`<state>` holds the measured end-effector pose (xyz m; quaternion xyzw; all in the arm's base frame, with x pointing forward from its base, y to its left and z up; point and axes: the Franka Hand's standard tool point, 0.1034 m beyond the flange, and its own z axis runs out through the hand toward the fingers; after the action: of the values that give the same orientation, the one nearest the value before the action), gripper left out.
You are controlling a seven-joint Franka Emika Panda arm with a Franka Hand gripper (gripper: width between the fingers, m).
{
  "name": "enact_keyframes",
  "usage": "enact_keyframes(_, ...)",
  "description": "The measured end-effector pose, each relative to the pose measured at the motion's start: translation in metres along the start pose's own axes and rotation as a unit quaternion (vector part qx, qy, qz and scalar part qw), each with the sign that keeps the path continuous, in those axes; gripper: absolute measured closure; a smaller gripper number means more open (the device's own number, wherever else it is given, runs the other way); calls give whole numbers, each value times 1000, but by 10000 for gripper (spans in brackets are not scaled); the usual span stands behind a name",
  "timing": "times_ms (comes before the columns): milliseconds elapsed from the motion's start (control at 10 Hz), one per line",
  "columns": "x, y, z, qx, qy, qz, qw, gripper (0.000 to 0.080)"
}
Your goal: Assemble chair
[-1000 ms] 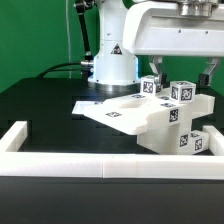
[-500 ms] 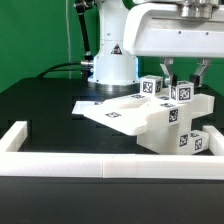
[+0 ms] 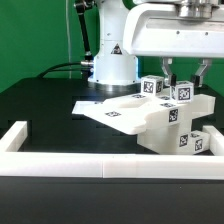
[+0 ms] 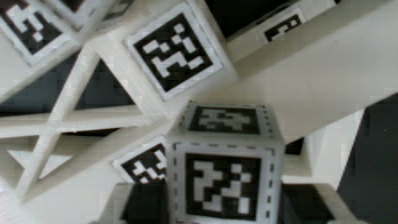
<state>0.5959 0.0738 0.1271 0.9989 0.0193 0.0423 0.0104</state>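
Note:
The chair parts are white tagged pieces at the exterior view's right. A chunky stack of panels (image 3: pixel 165 127) lies on the black table, with two small blocks sitting on it: one (image 3: pixel 150 85) toward the left and one (image 3: pixel 182 92) between my fingers. My gripper (image 3: pixel 186 80) comes down from above, and its dark fingers (image 3: pixel 168 72) stand close against both sides of that block. In the wrist view the same tagged block (image 4: pixel 222 160) fills the gap between the dark pads (image 4: pixel 150 197) of my gripper (image 4: pixel 228 205). Other tagged pieces (image 4: pixel 178 50) lie beyond it.
The marker board (image 3: pixel 95 108) lies flat on the table left of the chair parts. A low white border wall (image 3: pixel 60 165) runs along the front and left. The white robot base (image 3: pixel 112 60) stands behind, with cables to its left.
The two fingers have moved inward against the tagged block since one second ago. Since half a second ago nothing has visibly moved.

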Motion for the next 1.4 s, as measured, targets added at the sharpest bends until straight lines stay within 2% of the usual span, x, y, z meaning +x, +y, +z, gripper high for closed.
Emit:
enact_keyframes(300,1,-2,1,-1,1,137,991,515)
enact_keyframes(600,5,-4,1,0,4,257,966,514)
enact_keyframes(1100,6,-1,1,1,4,440,898,514)
enact_keyframes(1400,7,1,1,-3,-4,493,870,514)
